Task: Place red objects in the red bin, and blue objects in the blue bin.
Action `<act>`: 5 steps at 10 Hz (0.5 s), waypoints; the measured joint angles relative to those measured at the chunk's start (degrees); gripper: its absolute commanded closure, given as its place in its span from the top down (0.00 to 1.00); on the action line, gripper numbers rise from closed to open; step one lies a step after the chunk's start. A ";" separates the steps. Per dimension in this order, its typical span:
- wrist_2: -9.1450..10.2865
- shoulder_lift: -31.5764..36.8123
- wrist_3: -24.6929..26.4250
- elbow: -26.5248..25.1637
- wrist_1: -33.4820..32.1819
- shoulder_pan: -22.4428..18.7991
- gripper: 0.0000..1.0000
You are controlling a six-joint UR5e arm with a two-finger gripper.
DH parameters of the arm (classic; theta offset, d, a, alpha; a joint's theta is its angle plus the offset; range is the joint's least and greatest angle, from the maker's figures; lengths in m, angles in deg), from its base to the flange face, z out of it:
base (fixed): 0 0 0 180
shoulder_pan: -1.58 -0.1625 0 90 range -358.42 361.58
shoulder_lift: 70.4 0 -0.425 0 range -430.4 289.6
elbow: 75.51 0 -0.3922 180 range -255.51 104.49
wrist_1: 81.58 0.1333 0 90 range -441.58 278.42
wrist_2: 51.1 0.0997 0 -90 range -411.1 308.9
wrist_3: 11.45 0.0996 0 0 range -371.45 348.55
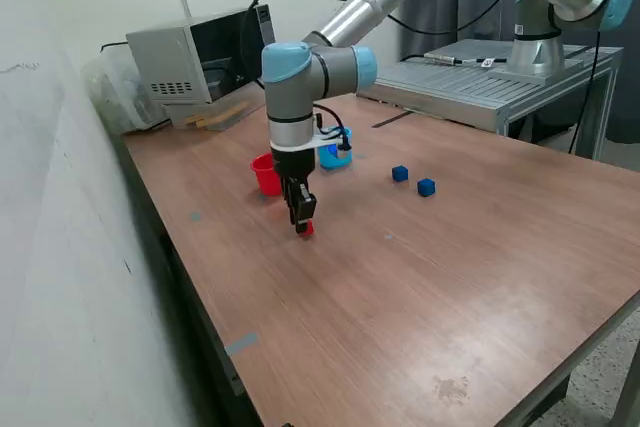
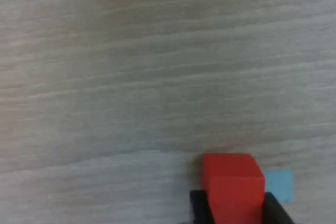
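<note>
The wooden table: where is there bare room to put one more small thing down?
The wooden table is bare across the near half, in front of the gripper and red cube. Another free strip lies beyond the two dark-blue cubes. It is crowded around the red plastic cup and light-blue plastic cup.

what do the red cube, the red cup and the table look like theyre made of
Red cube: solid matte material, maybe plastic or painted wood; flat even colour, crisp edges, no shine. Red cup: looks like thin plastic, smooth and uniformly red, though it is partly hidden. Table: wood or wood-look laminate; brown streaked grain with a dull sheen.
</note>
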 measured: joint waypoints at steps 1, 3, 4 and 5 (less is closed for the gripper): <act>-0.82 0.75 -0.54 -0.60 0.05 0.09 0.00; -1.99 3.56 -1.71 -1.65 0.03 0.58 0.00; -2.42 5.01 -2.13 -2.11 0.04 1.04 0.00; -3.01 6.43 -2.43 -2.53 0.08 1.65 0.00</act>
